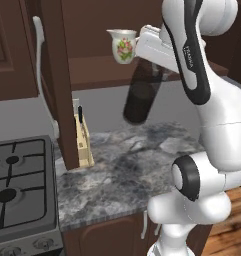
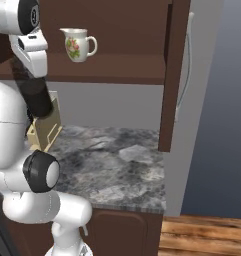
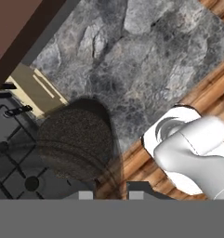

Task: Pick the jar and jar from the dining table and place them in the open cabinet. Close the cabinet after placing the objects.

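High above the counter, the white arm bends sharply at its dark elbow joint and reaches toward the cabinet (image 1: 57, 85), its hand level with the wooden shelf. The gripper (image 1: 153, 70) is clamped on the tall jar (image 1: 141, 97), a smooth dark brown-black cylinder that hangs tilted below the hand, its base over the stone top and clear of it. In the hand view the jar (image 3: 76, 142) shows as a rounded, grainy dark mass right at the finger tips. The counter (image 1: 137, 160) is grey-black marbled stone with dark brown wooden fronts beneath. A white floral jug (image 1: 123, 46) with a curved handle stands on the cabinet shelf, just beside the hand. A pale wooden knife block (image 1: 83, 142) sits on the counter near the open door's edge, and a gas stove (image 1: 19, 185) with black grates lies to the left.
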